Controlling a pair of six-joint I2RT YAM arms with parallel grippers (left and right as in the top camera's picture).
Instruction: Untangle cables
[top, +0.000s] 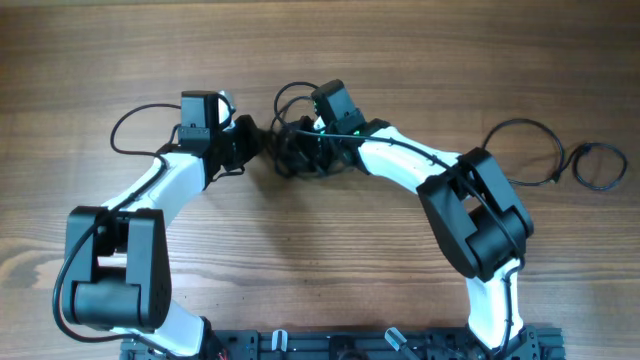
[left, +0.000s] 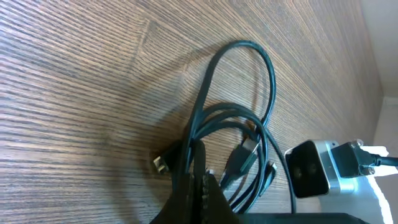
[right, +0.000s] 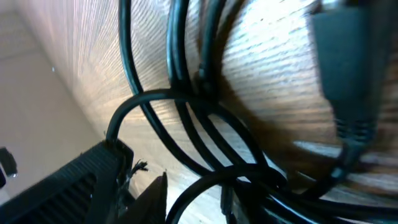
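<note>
The cables (top: 295, 155) sit knotted toward 12 o'clock on the table (top: 320, 260), with both arms meeting over them. A separate cable (top: 520, 122) lies well apart at 3 o'clock. The left gripper (left: 199, 186), at the knot's 9 o'clock side, is pressed together and holds none of the several strands that run just past its tips. The right gripper (right: 140, 180), on the knot's 3 o'clock side, has its fingers slightly spread. Cords show between them, right in the gap.

The main risk comes from a multi-strand pinch. A pull on several strands would likely drag the whole knot along and cinch the loops tighter instead of freeing one cord. A plug (left: 160, 163) lies just beside the crossing strands, and it could snag inside a loop and jam as cords slide. The right fingers sit among many overlapping cords, so closing there may clamp two of them. With both tools this near each other, they could also bump.
</note>
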